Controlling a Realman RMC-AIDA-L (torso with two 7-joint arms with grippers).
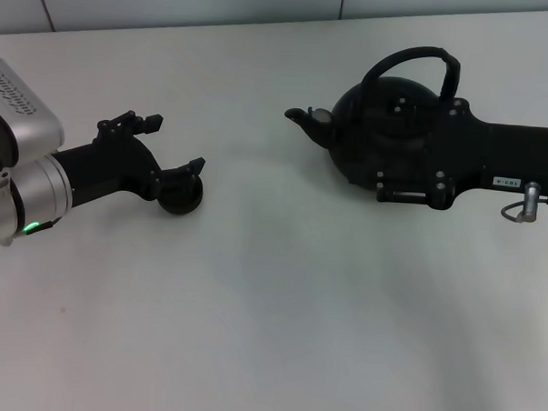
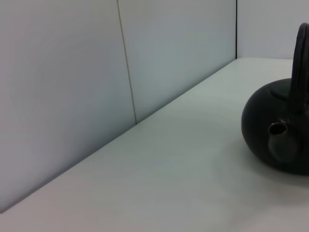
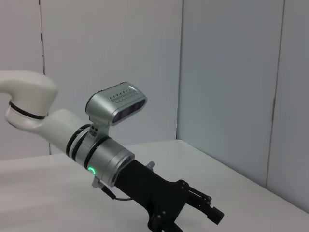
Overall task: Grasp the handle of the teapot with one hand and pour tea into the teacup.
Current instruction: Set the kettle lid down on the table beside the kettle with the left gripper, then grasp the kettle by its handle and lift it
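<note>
From the head camera, the teapot (image 1: 373, 128) sits on the white table (image 1: 279, 297), upright, with its short spout aimed toward the robot's left, straight at the left pincer (image 1: 172, 151). Its handle (image 1: 417, 62) arches over the lid, the hoop running along the same line as the spout. The right pincer (image 1: 386, 147) lies over the teapot's body on the side away from the spout, held high above the table; whether its fingers are spread or closed on anything cannot be told from here. The left pincer is spread wide, one finger up by the far side and the other touching or just over the teacup (image 1: 180, 195), which stands upright at that fingertip. Teapot and teacup are well apart, with bare table between them.

The left wrist camera shows the teapot (image 2: 282, 130) ahead of that pincer, spout opening facing the lens, handle (image 2: 300, 72) rising edge-on above it.

The right wrist camera looks across at the left pincer (image 3: 193, 212) and its silver-and-white arm (image 3: 72, 140) above the table (image 3: 43, 193); its fingers read as parted.
</note>
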